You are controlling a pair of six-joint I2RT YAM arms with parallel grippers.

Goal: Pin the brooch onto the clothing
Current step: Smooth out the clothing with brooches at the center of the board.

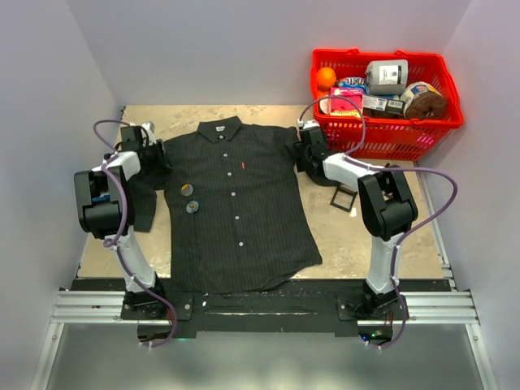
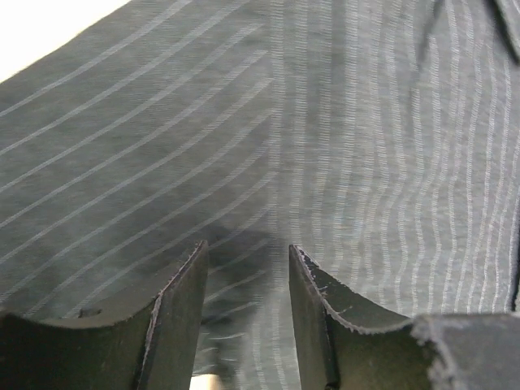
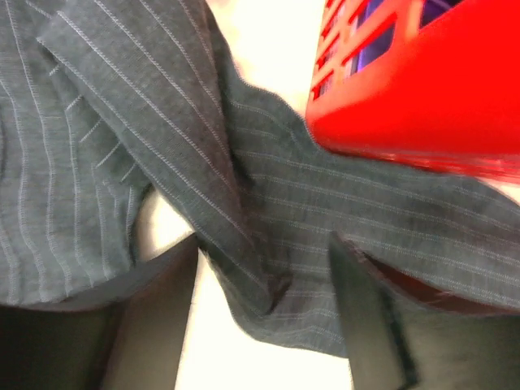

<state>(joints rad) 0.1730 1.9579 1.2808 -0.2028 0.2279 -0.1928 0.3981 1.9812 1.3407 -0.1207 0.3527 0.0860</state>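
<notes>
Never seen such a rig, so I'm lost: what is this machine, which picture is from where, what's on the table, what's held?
Two robot arms, each with a two-finger gripper. One picture looks down from above; the others come from cameras on each wrist. A dark pinstriped shirt lies flat on the table, two round badges on it; a red basket of groceries stands far right. The left gripper is half open over the cloth, the right gripper open around a sleeve fold. Nothing looks gripped.
</notes>
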